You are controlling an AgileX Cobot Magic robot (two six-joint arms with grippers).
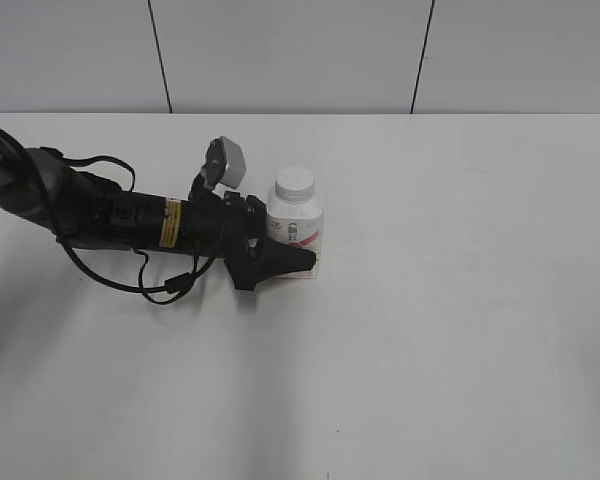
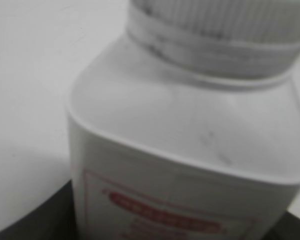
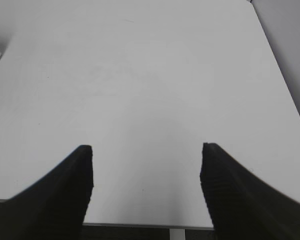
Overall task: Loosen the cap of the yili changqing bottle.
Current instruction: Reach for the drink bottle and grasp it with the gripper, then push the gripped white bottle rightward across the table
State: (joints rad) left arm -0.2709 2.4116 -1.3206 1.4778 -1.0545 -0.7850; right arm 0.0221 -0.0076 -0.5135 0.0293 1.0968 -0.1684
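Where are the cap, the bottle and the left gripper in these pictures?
cap (image 1: pixel 296 182), exterior view, on its flat white top.
yili changqing bottle (image 2: pixel 190 150), left wrist view, on its white shoulder.
left gripper (image 1: pixel 302 254), exterior view, at the black jaws around the bottle's base.

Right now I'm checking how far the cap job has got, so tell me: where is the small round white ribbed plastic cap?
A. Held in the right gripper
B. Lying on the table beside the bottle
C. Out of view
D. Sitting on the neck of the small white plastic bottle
D: the exterior view shows the small round white ribbed plastic cap sitting on top of the upright small white plastic bottle.
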